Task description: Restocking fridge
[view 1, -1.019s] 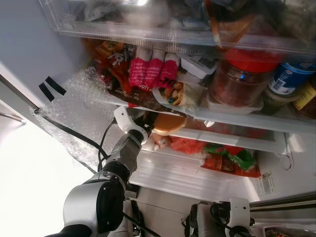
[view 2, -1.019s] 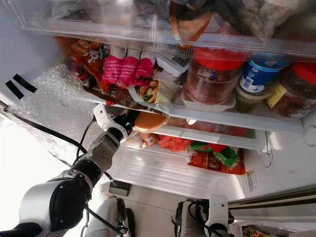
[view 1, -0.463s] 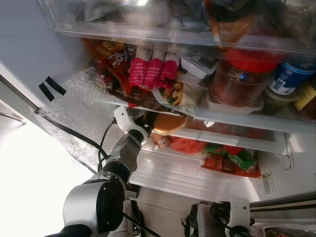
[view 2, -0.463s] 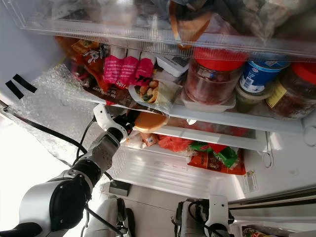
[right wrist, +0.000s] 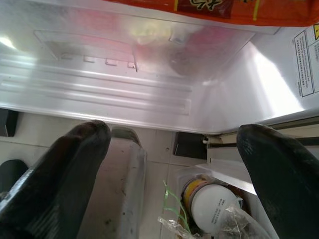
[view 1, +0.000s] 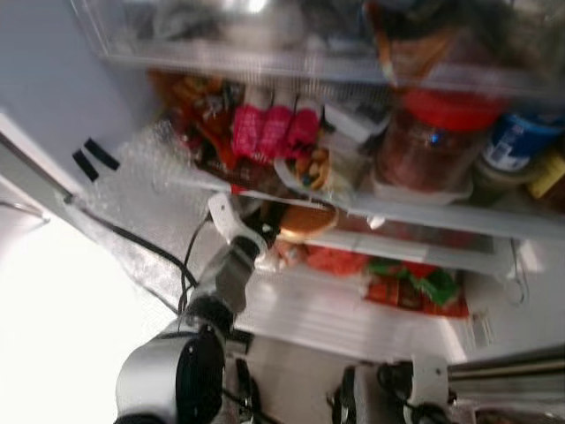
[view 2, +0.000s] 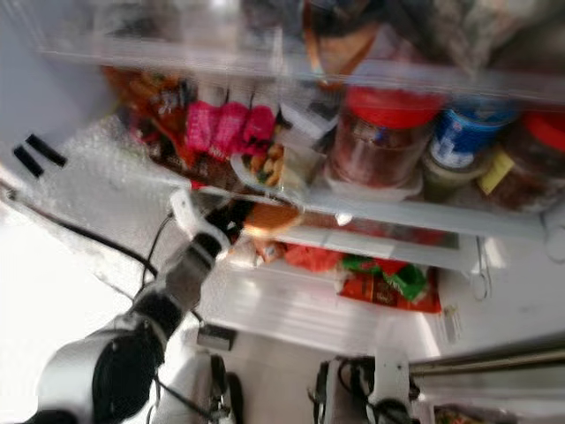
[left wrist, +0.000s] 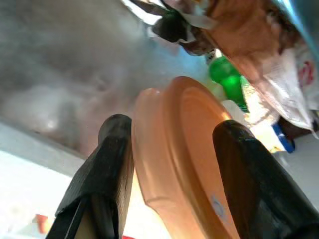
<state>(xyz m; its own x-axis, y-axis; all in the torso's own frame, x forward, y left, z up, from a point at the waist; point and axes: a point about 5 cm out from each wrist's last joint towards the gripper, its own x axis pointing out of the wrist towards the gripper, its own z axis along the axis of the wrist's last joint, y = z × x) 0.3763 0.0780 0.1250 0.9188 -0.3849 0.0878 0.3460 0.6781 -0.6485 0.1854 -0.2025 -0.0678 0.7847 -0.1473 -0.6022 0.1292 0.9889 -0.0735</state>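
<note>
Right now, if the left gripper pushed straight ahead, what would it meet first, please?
Probably the packaged food, including a green item, crowding the fridge beyond the orange lid the left gripper holds; depth is unclear.

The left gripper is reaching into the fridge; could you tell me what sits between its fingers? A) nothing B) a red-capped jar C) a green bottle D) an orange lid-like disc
D: in the left wrist view the two black fingers flank an orange disc, which the left gripper holds under the glass shelf.

Glass fridge shelf with red-lidded jar, pink bottles, snack bag.
</note>
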